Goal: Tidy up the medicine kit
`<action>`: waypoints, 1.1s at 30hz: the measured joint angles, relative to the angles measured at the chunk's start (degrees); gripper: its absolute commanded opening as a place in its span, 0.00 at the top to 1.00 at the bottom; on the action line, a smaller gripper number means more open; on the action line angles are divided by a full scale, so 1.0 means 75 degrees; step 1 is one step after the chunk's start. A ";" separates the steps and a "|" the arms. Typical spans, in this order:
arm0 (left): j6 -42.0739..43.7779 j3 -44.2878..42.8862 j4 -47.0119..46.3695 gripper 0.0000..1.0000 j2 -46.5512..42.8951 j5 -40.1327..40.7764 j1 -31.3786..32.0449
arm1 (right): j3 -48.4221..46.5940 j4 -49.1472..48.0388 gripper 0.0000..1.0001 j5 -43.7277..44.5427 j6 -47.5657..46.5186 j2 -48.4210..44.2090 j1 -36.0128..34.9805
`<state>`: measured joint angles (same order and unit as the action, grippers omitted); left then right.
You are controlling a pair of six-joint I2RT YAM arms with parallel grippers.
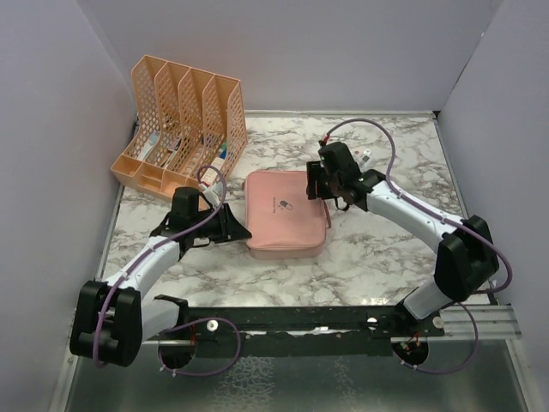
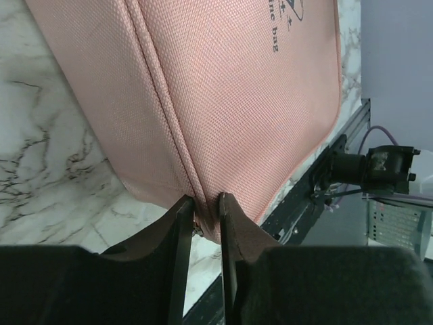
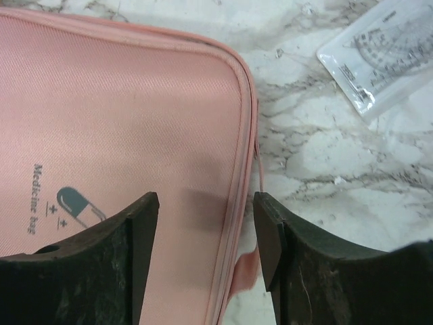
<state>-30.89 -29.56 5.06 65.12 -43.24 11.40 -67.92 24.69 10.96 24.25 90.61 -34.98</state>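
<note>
Flanking the closed medicine kit (image 1: 287,215): file rack (image 1: 184,120), perhaps a sachet (image 3: 379,61)

the medicine kit (image 1: 286,223) at centre frame is salmon pink with a fine woven grain. its pill logo (image 3: 80,205) is dark teal and white, beside dark lettering. the table (image 1: 377,257) is white marble veined grey. upper left, the file rack (image 1: 184,120) is pale orange, perforated with rows of holes.
</note>
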 measured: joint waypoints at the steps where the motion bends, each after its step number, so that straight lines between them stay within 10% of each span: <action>1: -0.0146 0.0029 -0.0096 0.78 0.0000 0.0023 0.0119 | -0.0029 0.0201 0.41 -0.0006 -0.0076 -0.0114 -0.0023; 19: -0.1614 -0.0224 -0.1784 0.35 0.0364 0.1629 0.1064 | 0.2241 0.0927 0.52 -0.2961 -0.0017 -0.2474 -0.2215; 33: 0.0009 -0.1929 -0.1014 0.01 0.0679 0.2646 0.1061 | 0.2358 0.1099 0.53 0.0315 0.1536 -0.1565 -0.2241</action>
<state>-30.83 -44.03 -2.55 70.22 -23.40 19.35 -50.24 32.93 13.32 35.77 78.87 -51.79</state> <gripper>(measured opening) 0.974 0.468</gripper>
